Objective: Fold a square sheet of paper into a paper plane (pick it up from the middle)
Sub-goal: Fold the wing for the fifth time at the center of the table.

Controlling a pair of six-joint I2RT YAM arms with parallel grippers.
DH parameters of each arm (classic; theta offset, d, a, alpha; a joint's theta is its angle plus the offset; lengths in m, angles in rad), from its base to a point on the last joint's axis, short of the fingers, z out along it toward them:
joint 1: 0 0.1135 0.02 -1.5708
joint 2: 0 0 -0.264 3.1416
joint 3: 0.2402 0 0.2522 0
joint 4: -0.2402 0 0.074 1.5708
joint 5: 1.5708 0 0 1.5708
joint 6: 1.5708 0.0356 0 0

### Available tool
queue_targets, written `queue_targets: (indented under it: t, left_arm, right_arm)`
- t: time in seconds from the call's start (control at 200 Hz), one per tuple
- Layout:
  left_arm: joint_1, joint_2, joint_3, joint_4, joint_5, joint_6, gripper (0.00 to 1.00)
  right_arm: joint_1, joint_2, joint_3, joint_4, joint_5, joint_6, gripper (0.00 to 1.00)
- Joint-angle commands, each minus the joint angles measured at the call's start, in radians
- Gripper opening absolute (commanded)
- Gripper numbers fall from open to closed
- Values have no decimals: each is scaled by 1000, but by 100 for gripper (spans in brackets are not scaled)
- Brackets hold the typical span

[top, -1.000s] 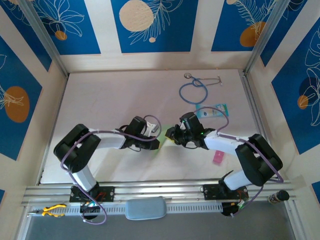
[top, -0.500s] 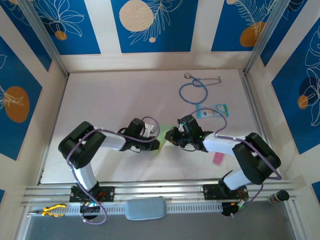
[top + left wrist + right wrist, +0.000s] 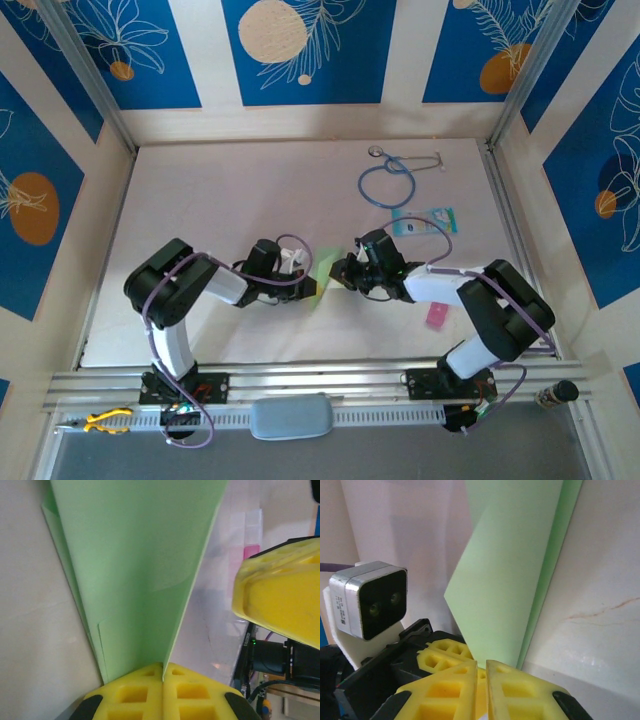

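Pale, faintly marbled table [image 3: 220,200] underfoot of it all, evenly lit, soft shadows only. On the far wall [image 3: 300,50], blue panels with white leaf drawings and a cream disc, cream stripes between them. The left wall [image 3: 40,200] and right wall [image 3: 600,190] carry the same blue with orange discs. Aluminium posts [image 3: 85,75] rise at the far corners, and a metal rail [image 3: 320,380] runs along the near edge.
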Motion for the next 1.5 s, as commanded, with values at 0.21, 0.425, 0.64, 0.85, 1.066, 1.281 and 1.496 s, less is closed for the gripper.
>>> queue_targets:
  t: [0.21, 0.425, 0.64, 0.85, 1.066, 1.281, 1.496]
  left_arm:
    - [18, 38, -31, 64, -23, -58, 0]
    - [21, 38, -30, 39, -18, -60, 0]
    - [29, 38, -31, 27, -12, -70, 0]
    - [39, 56, -23, 31, 4, -91, 0]
    - [44, 56, -12, -8, 8, -83, 0]
    - [47, 58, -2, -43, 6, -78, 0]
    - [50, 63, 6, -67, 8, -72, 0]
  right_arm:
    - [-7, 72, 45, 54, -81, -63, 11]
    - [-15, 120, 76, 76, -116, -82, 10]
    - [-40, 168, 88, 105, -145, -83, 9]
    - [-62, 207, 117, 95, -164, -102, 9]
    - [-80, 241, 137, 97, -181, -115, 9]
    - [-83, 271, 151, 111, -194, -112, 9]
    - [-86, 272, 145, 104, -179, -111, 9]
